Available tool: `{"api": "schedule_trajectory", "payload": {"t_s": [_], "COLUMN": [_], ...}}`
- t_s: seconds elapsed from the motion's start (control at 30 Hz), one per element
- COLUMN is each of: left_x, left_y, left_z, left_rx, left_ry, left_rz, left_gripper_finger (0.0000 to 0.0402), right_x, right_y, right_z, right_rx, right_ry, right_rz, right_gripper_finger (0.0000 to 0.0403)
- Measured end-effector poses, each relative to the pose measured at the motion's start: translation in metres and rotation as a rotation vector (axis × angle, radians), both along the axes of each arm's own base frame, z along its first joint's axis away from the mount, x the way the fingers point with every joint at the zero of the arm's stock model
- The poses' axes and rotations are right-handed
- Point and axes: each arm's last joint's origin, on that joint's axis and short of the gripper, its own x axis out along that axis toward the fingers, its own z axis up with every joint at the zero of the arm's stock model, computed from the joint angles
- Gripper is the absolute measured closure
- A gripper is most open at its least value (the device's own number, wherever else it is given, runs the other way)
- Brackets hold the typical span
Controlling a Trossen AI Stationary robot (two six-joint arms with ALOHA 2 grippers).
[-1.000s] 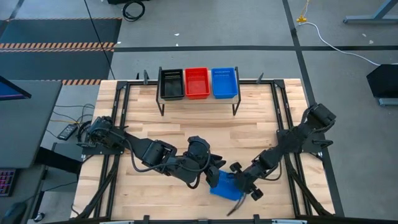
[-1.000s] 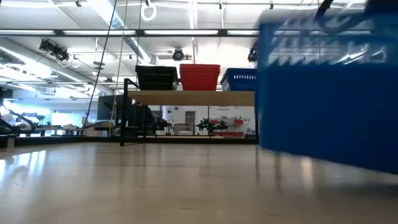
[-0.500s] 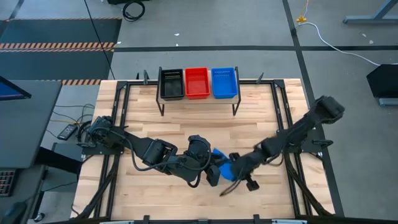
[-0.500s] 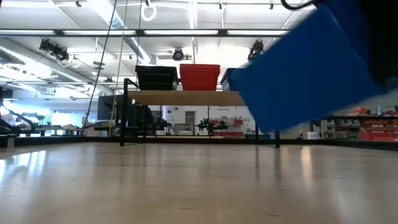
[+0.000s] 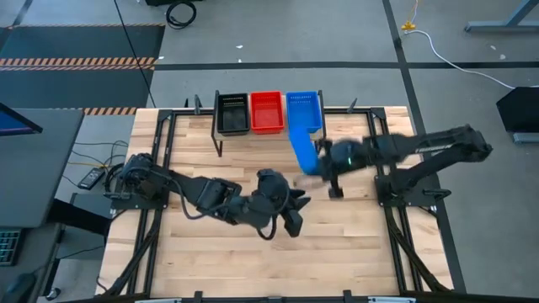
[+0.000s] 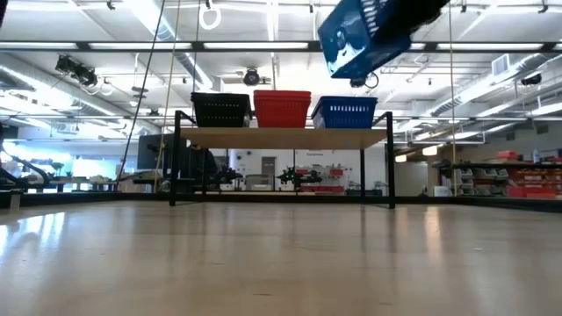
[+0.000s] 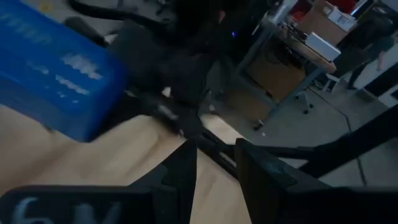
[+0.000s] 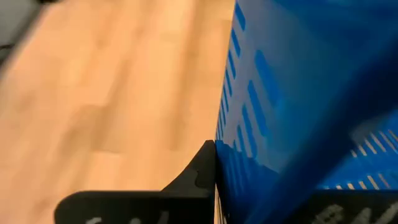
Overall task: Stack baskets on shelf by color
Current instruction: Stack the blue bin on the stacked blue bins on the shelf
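On the shelf (image 5: 269, 135) at the table's far edge stand a black basket (image 5: 232, 114), a red basket (image 5: 267, 112) and a blue basket (image 5: 305, 108), side by side on their bottoms. Another blue basket (image 5: 301, 148) hangs in the air just in front of the shelf, with my right gripper (image 5: 315, 162) shut on it. In the low view it shows high above the shelf (image 6: 364, 35). My left gripper (image 5: 295, 215) stands open with nothing between its fingers over the middle of the table, nearer the front edge. My right gripper holds the carried blue basket by a mesh side wall (image 8: 239, 155). One finger (image 8: 199, 171) lies on the wall's outer face; the basket hides the other. The basket is lifted clear of table and shelf and is tilted, one corner lower.
Black metal frames (image 5: 164, 160) run along the table's left and right sides. The wooden top (image 5: 219, 160) between the arms and the shelf is bare boards.
My right gripper has shut on the blue basket near the table's front edge, risen fast and swung toward the far edge, up to the shelf. The basket has come off the table, tipped and gone with it. My left gripper stays open, now apart from the basket.
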Motion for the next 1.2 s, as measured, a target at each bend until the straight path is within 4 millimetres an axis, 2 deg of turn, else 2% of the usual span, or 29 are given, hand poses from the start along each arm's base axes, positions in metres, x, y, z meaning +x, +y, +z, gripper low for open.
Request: {"api": "schedule_trajectory", "payload": {"t_s": [0.1, 0.27, 0.43, 0.57, 0.73, 0.87, 1.2], "left_x": [-0.001, -0.019, -0.042, -0.060, -0.072, -0.075, -0.078], "left_y": [0.015, 0.050, 0.094, 0.131, 0.172, 0.193, 0.210], "left_z": [0.015, 0.054, 0.082, 0.100, 0.106, 0.103, 0.098], "left_rx": [0.076, 0.253, 0.375, 0.434, 0.456, 0.443, 0.426], "left_ry": [-0.039, -0.106, -0.106, -0.126, -0.121, -0.091, -0.050], "left_rz": [-0.001, 0.005, -0.022, -0.056, -0.084, -0.112, -0.140], "left_gripper_finger": [0.0285, 0.0285, 0.0285, 0.0285, 0.0285, 0.0285, 0.0285], "right_x": [0.000, 0.000, -0.001, -0.001, 0.002, 0.003, -0.003], "right_y": [-0.030, -0.073, -0.108, -0.127, -0.147, -0.157, -0.155], "right_z": [0.013, 0.023, 0.031, 0.032, 0.024, 0.019, 0.021], "right_rx": [-0.039, -0.063, -0.082, -0.082, -0.068, -0.047, -0.036], "right_ry": [-0.016, -0.019, -0.013, 0.032, 0.098, 0.115, 0.129], "right_rz": [-0.061, -0.136, -0.181, -0.192, -0.209, -0.223, -0.229], "right_gripper_finger": [0.0395, 0.0394, 0.0394, 0.0394, 0.0394, 0.0394, 0.0386]}}
